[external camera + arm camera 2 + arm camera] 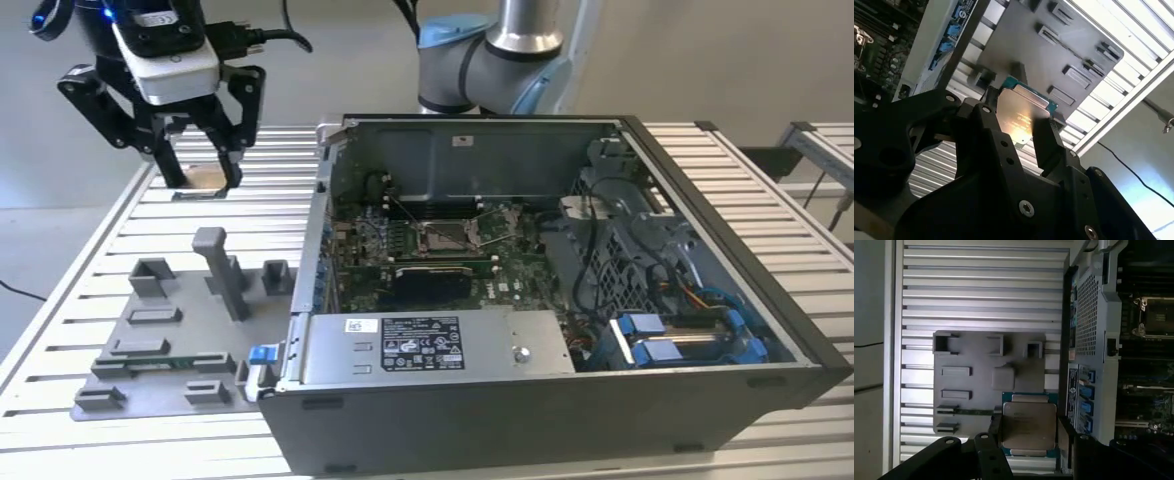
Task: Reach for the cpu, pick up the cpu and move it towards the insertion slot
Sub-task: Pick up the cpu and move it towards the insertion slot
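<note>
Silvery cpu clamped in claw in both wrist views; exterior view shows insertion slot well apart.

My gripper hangs at the exterior view's left, its 2 black fingers pointing down from the wrist. In both wrist views those fingers are clamped on opposite edges of the cpu. My arm rises at the top centre.

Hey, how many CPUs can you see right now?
1. The cpu is in the claw, shut on it, over the table beside the case. The socket looks empty. Others could be hidden inside it.
</note>
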Robot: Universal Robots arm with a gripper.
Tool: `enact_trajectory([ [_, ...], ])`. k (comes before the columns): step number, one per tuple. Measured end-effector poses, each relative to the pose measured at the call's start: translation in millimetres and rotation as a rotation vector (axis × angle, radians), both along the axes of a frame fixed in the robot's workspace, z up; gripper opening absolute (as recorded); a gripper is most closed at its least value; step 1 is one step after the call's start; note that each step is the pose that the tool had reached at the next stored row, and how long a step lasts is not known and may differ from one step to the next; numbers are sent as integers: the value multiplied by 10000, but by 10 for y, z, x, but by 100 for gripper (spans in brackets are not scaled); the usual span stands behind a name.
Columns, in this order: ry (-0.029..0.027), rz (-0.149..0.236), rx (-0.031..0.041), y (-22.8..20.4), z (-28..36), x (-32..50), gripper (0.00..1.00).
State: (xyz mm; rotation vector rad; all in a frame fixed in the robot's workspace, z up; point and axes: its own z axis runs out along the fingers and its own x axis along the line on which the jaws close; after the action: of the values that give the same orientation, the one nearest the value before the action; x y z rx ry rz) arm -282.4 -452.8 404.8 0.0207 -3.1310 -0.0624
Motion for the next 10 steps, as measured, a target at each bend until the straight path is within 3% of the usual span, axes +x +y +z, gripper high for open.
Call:
enact_trajectory([
  [10, 1, 0, -1, 12, -1, 456, 0],
])
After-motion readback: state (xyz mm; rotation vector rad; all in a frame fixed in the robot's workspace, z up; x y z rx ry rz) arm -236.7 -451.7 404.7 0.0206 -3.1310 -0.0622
